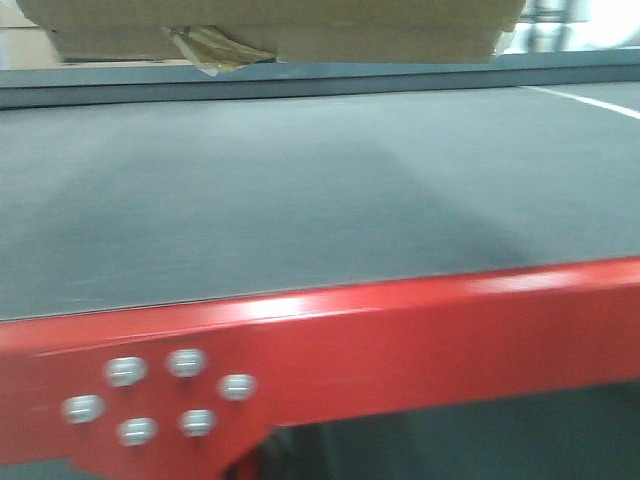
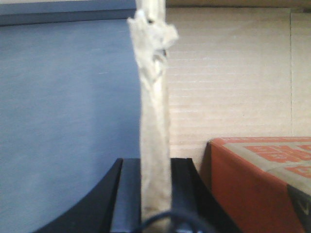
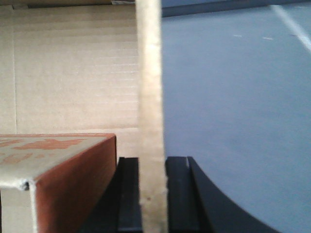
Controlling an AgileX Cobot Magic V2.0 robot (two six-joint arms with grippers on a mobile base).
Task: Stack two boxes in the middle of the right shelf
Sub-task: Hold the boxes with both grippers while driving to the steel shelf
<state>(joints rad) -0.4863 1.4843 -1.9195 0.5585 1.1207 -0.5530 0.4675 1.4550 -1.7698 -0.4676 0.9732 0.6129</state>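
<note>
A tan cardboard box (image 1: 270, 30) with a loose yellowish tape strip (image 1: 215, 48) hangs at the top of the front view, over the far part of the shelf (image 1: 400, 330). The shelf has a dark grey deck and a red front rail with screw heads. My left gripper (image 2: 155, 162) is shut on the box's upright wall edge (image 2: 154, 97). My right gripper (image 3: 152, 160) is shut on the opposite wall edge (image 3: 149, 87). Inside the box lies an orange-red printed carton (image 2: 262, 179). I cannot make out a second tan box for certain.
Grey deck (image 1: 300, 190) stretches wide in front of the held box, and shows beside both grippers in the wrist views. A white line (image 1: 585, 100) crosses its far right. Several screw heads (image 1: 160, 395) sit on the rail's left bracket.
</note>
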